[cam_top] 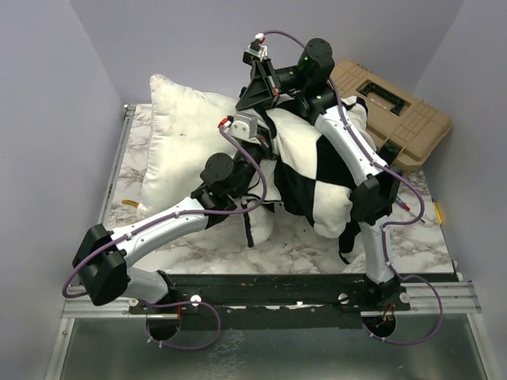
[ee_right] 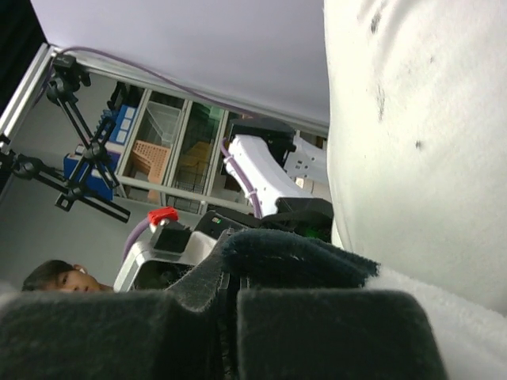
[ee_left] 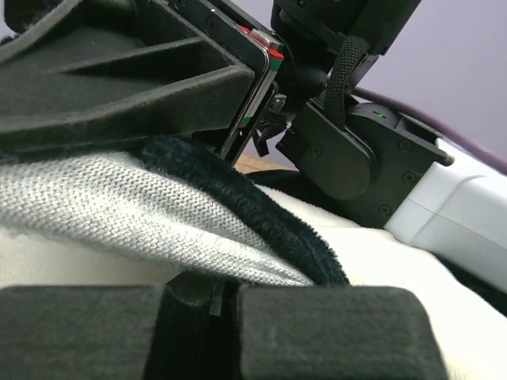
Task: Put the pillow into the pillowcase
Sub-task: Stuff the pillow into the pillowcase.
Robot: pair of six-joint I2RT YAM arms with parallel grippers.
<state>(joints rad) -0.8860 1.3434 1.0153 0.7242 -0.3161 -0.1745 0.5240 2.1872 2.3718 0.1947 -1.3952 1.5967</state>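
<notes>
The white pillow point(cam_top: 186, 134) lies at the back left of the table, its right end inside the black-and-white checked pillowcase point(cam_top: 317, 174). My left gripper point(cam_top: 263, 144) is at the case's open edge over the pillow, shut on the dark fuzzy hem point(ee_left: 261, 206). My right gripper point(cam_top: 255, 101) reaches over from the back right and is also shut on the pillowcase hem point(ee_right: 293, 257), close to the left one. In the right wrist view the pillow point(ee_right: 412, 142) rises on the right. The right arm lies across the top of the case.
A tan plastic tool case point(cam_top: 392, 111) sits at the back right, behind the pillowcase. The marble tabletop point(cam_top: 277, 245) shows in front of the pillow. Purple walls close in on both sides. A small yellow item point(cam_top: 438, 212) lies at the right edge.
</notes>
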